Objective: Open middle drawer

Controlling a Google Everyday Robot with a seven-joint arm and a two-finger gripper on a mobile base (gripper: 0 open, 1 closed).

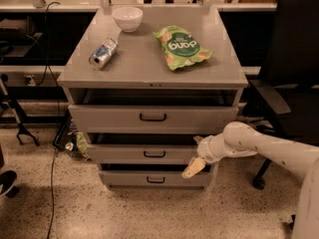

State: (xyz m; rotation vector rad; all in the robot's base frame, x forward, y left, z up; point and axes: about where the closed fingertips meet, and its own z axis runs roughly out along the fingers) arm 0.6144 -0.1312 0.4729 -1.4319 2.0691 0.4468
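The middle drawer [129,154] is a low grey front with a small black bar handle [154,154], set between a taller top drawer [149,118] and a bottom drawer [154,179]. It stands slightly pulled out, with a dark gap above its front. My gripper [194,164] sits at the right end of the middle drawer's front, its cream fingertip [192,169] pointing down-left over the gap above the bottom drawer. The white arm reaches in from the right.
On the cabinet top [144,63] lie a white bowl [127,18], a tipped can [103,53] and a green snack bag [182,47]. A black office chair [294,83] stands to the right. Cables and a black stand [20,128] are at the left.
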